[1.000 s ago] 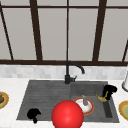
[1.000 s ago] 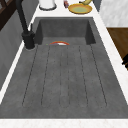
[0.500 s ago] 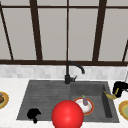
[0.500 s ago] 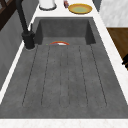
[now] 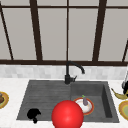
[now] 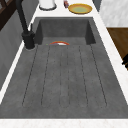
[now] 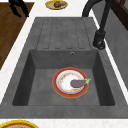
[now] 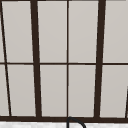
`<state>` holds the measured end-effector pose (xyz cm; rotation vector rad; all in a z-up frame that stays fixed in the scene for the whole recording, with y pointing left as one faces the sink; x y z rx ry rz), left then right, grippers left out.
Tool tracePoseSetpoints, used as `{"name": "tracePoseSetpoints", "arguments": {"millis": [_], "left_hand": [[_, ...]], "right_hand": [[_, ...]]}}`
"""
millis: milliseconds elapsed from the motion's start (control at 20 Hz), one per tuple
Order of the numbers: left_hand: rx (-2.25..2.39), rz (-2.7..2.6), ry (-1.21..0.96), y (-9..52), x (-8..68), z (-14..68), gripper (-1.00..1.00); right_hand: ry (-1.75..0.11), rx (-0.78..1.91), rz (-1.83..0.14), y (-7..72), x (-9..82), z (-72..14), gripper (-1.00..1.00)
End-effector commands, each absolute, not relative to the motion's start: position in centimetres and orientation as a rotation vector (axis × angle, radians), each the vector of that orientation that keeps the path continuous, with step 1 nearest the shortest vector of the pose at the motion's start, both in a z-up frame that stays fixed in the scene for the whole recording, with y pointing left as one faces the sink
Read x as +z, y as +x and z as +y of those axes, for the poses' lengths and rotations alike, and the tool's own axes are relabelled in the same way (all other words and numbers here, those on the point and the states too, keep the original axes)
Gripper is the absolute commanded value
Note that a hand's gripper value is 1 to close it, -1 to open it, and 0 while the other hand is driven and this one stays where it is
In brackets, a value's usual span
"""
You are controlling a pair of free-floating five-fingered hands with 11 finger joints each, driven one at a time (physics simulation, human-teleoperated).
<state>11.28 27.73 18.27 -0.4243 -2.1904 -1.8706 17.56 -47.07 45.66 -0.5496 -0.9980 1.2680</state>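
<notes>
Hovering at the far right edge of the front view, the right robot hand sits just above the desk, and in its grip is the banana, held in the air just right of the sink. How wide that hand's grip stands, I cannot tell (it is cut by the frame). Over on the other side, the left robot hand hangs by the sink's front left corner, fingers loose and apart, holding nothing.

Now, that banana: my read is that it is light, soft under the skin and easy to bruise, so a gentle wrap across the thick middle of the curve looks like the safest hold, not the thin tip. It is close beside a yellow plate, so there is not much room on that side.

Down in the basin, a red-rimmed plate carries a small eggplant, the black faucet stands behind, and a big red ball shows up front.
</notes>
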Motion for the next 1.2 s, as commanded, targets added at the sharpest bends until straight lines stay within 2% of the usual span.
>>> {"name": "tracePoseSetpoints", "arguments": {"millis": [0,850,1150], "left_hand": [[-1.871,-2.19,-0.424,11.3,18.3,27.7,0.0],[-1.871,-2.19,-0.424,11.3,18.3,27.7,0.0],[-1.871,-2.19,-0.424,11.3,18.3,27.7,0.0]], "right_hand": [[-0.553,1.271,-1.007,16.8,45.2,-50.2,1.0],[-0.592,1.316,-1.002,22.8,31.3,-59.2,1.0],[-0.625,1.314,-1.003,21.9,26.6,-60.3,1.0]]}}
